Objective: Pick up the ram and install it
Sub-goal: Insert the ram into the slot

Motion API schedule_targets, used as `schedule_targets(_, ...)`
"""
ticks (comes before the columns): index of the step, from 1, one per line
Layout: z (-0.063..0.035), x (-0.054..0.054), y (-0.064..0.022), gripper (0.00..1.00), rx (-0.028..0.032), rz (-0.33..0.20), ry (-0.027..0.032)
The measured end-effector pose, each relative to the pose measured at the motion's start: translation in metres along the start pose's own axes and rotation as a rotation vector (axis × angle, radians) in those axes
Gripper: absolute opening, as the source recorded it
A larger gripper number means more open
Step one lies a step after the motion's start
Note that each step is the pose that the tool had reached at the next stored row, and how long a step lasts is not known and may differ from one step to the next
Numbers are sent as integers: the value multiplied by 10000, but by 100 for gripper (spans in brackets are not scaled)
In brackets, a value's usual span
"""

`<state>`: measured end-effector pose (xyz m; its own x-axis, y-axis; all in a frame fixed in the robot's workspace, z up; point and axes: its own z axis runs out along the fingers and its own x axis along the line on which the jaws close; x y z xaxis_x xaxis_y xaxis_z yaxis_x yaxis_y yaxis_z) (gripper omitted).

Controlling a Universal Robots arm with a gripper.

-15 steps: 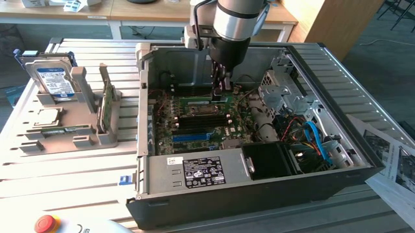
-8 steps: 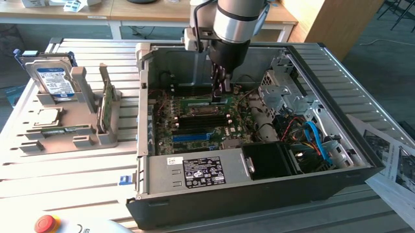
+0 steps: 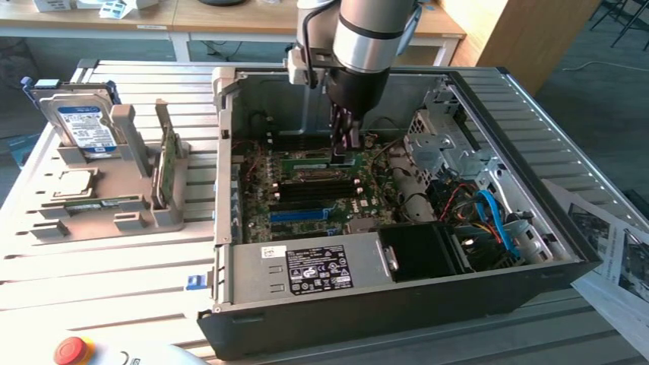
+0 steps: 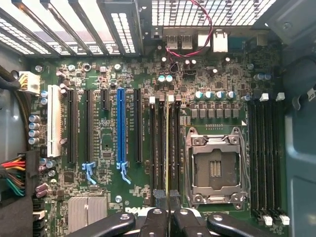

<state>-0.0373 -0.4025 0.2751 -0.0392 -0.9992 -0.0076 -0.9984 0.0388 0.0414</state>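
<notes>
The ram (image 4: 168, 148) shows edge-on as a thin green strip, standing over a black memory slot beside the empty processor socket (image 4: 215, 168). My gripper (image 4: 168, 219) is shut on it, its black fingers (image 4: 155, 219) pressed against both faces. In the exterior view the gripper (image 3: 345, 152) reaches straight down into the open computer case (image 3: 568, 262), and the ram (image 3: 307, 160) lies as a slim green bar at the motherboard's far end. Whether the ram is fully seated in the slot I cannot tell.
A grey holder (image 3: 132, 217) at the exterior view's left carries a hard drive (image 3: 87, 125), an upright green card (image 3: 167, 163) and a silver processor chip (image 3: 71, 182). Inside the case are the power supply (image 3: 315, 270), drive cage (image 3: 441, 144) and cables (image 3: 487, 213). More memory slots (image 4: 266, 158) flank the socket.
</notes>
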Motion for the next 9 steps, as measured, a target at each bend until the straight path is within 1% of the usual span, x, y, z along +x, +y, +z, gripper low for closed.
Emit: schedule_targets(9,112,2,-5,12,0,-1,2)
